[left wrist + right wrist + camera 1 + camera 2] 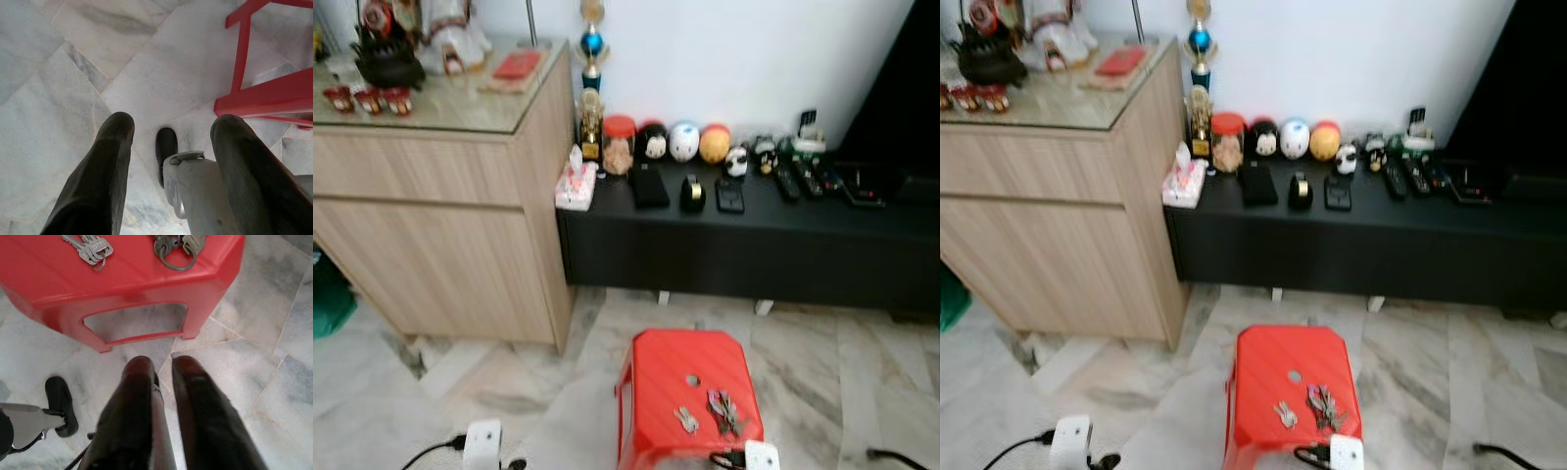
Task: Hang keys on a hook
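Two sets of keys lie on top of a red plastic stool (675,377): a small silver set (686,420) and a darker bunch on a ring (724,411). In the right wrist view the silver keys (88,247) and the ringed bunch (176,247) rest near the stool's edge. My right gripper (163,363) hangs low beside the stool, over the floor, shut and holding nothing. On the other side of the stool, my left gripper (172,125) hangs open above the marble floor, also holding nothing.
A wooden cabinet (440,196) with ornaments stands at the left. A low black bench (754,245) along the white wall carries jars, figurines and remotes. My own black cables (896,457) hang above the marble floor. My own foot (165,147) shows below the left gripper.
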Controlling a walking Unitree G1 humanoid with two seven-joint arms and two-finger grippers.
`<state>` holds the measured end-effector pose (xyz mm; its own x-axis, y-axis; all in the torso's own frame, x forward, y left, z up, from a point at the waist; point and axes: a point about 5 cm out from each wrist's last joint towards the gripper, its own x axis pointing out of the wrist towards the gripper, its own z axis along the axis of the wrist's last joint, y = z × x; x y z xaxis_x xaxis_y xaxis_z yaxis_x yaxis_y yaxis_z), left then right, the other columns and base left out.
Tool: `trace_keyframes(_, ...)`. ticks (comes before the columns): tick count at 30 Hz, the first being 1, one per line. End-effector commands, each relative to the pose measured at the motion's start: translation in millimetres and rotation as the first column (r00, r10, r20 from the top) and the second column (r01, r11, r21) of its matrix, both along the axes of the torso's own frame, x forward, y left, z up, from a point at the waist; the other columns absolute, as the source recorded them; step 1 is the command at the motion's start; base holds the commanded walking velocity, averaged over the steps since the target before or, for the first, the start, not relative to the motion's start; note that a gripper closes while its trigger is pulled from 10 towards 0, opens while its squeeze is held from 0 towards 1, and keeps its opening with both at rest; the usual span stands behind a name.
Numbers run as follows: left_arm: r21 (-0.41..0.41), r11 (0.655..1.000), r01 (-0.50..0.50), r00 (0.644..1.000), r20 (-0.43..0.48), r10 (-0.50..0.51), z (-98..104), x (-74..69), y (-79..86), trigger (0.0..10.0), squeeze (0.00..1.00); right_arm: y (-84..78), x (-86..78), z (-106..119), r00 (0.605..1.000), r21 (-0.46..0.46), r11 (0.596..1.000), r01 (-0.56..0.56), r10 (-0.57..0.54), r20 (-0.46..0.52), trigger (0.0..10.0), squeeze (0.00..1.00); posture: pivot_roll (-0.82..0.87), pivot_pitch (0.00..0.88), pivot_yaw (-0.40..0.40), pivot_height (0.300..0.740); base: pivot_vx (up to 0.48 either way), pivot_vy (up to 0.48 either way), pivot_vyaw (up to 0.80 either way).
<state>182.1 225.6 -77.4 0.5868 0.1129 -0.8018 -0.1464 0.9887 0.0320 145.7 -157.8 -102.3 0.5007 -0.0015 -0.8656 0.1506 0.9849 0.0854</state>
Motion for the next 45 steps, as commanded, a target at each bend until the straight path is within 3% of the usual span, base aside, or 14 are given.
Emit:
trace_keyframes(1,0.000,1.000,-0.004,1.000,-0.008,0.004,-1,-1.9,-0.1,10.0,0.00,-0.3,-0.1,0,1.000,-0.009,1.000,-0.007,0.007,0.005,10.0,1.00,0.05,0.000,-0.061,0.740,0.000,0.000,0.00)
trace_keyframes(14,-0.011,1.000,-0.016,1.000,0.006,0.016,-1,-2.1,-1.3,10.0,0.00,-4.5,5.9,4,0.995,-0.094,0.993,-0.064,0.071,0.070,10.0,1.00,0.04,0.000,-0.062,0.740,0.000,0.000,0.00)
trace_keyframes(15,-0.011,1.000,-0.015,1.000,0.008,0.016,-1,-2.1,-1.5,10.0,0.00,-5.1,6.9,5,0.994,-0.102,0.993,-0.059,0.068,0.085,10.0,0.43,0.04,0.000,-0.063,0.740,0.000,0.000,0.00)
trace_keyframes(16,-0.014,1.000,-0.015,1.000,0.013,0.015,-1,-2.0,-1.9,10.0,0.00,-5.5,9.2,7,0.990,-0.110,0.992,-0.065,0.078,0.117,10.0,0.00,0.04,0.000,-0.064,0.740,0.000,0.000,0.00)
trace_keyframes(22,-0.019,1.000,-0.017,0.999,0.041,0.018,-1,-2.5,-2.5,10.0,0.00,-5.5,14.8,13,0.971,-0.102,0.993,-0.058,0.080,0.225,10.0,0.00,0.03,0.000,-0.068,0.740,0.000,0.000,0.00)
trace_keyframes(34,-0.018,1.000,-0.014,0.998,0.067,0.015,-1,-4.9,-2.6,10.0,0.00,-7.8,14.8,17,0.954,-0.125,0.992,-0.024,0.060,0.295,10.0,0.00,0.02,0.000,-0.073,0.740,0.000,0.000,0.00)
trace_keyframes(35,-0.010,1.000,-0.013,0.996,0.084,0.014,0,-4.2,-2.2,10.0,0.00,-19.5,56.0,40,0.898,-0.166,0.986,-0.007,0.080,0.433,10.0,0.00,0.02,0.000,-0.074,0.740,0.000,0.000,0.00)
trace_keyframes(36,0.000,1.000,-0.011,0.995,0.101,0.011,1,-3.6,-1.8,10.0,0.00,-26.7,85.8,64,0.831,-0.188,0.982,0.016,0.092,0.549,10.0,0.00,0.02,0.000,-0.073,0.740,0.000,0.000,0.00)
trace_keyframes(37,0.005,1.000,-0.009,0.993,0.118,0.008,2,-3.0,-1.7,10.0,0.00,-30.9,104.6,83,0.769,-0.195,0.980,0.036,0.097,0.632,10.0,0.00,0.02,0.000,-0.073,0.740,0.000,0.000,0.00)
trace_keyframes(38,0.006,1.000,-0.011,0.991,0.134,0.010,3,-2.5,-1.8,10.0,0.00,-32.9,113.7,94,0.726,-0.197,0.979,0.046,0.103,0.680,10.0,0.00,0.02,0.000,-0.073,0.740,0.000,0.000,0.00)
trace_keyframes(42,0.009,1.000,-0.012,0.987,0.160,0.010,4,-1.6,-1.8,10.0,0.00,-32.1,115.2,100,0.692,-0.195,0.980,0.045,0.110,0.713,10.0,0.00,0.02,0.000,-0.073,0.740,0.000,0.000,0.00)
trace_keyframes(45,0.038,0.998,-0.043,0.972,0.233,0.033,9,0.3,-0.3,10.0,0.00,-29.9,120.9,108,0.655,-0.183,0.983,0.020,0.126,0.745,10.0,0.00,0.01,0.000,-0.073,0.740,0.000,0.000,0.00)
